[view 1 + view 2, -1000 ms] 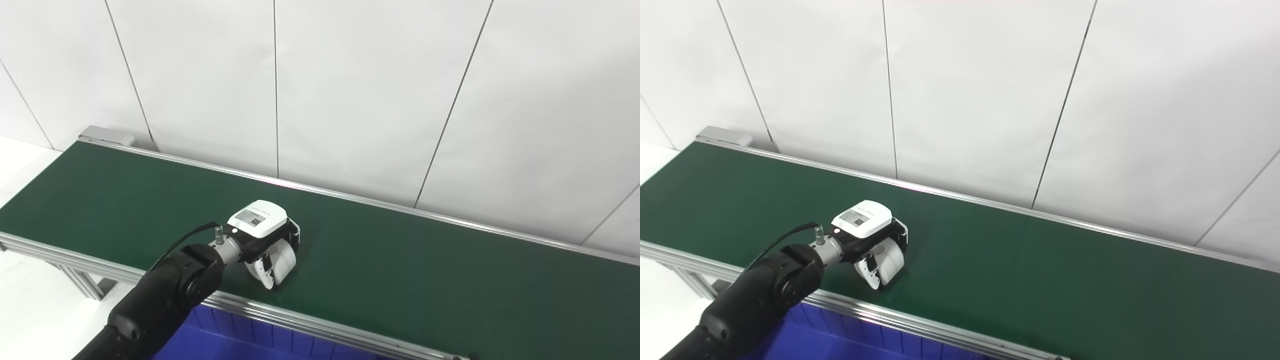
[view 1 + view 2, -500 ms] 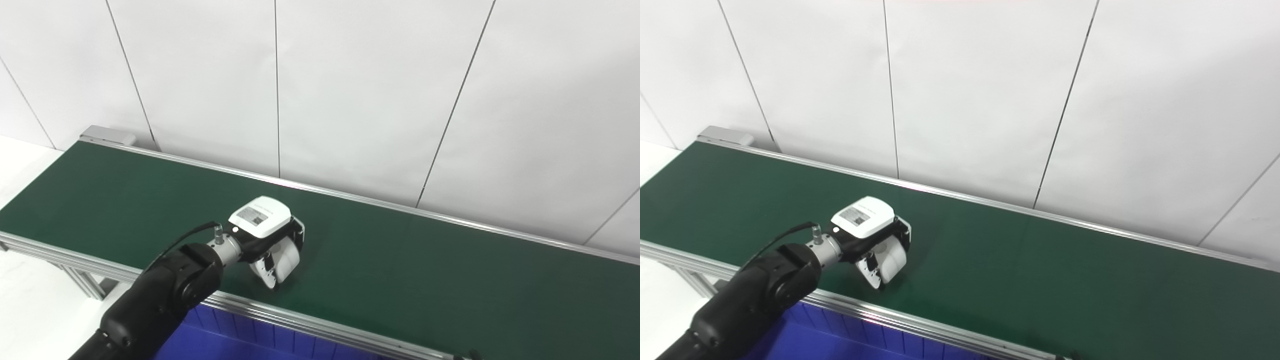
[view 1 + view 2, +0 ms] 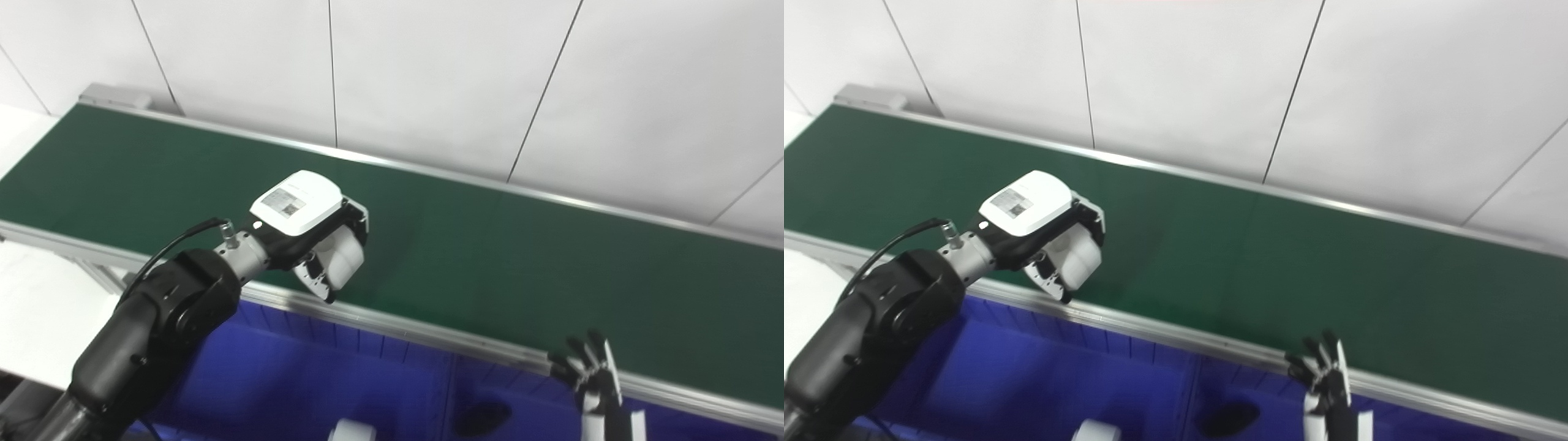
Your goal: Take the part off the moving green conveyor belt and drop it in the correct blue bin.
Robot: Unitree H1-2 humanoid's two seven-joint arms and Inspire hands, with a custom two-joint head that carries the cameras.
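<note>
At left centre, our left hand (image 3: 318, 242) grips a white part (image 3: 340, 260) above the conveyor belt's (image 3: 490, 257) near rail.
Our fingers curl around it over the belt's near edge; at lower right, our right hand (image 3: 588, 373) hangs empty, fingers spread.

A white panelled wall (image 3: 429, 73), divided by thin dark seams, fills the background. A grey metal end plate (image 3: 116, 97) sits at the far left corner beside the wall. A pale white surface (image 3: 30, 306) lies at lower left.
</note>
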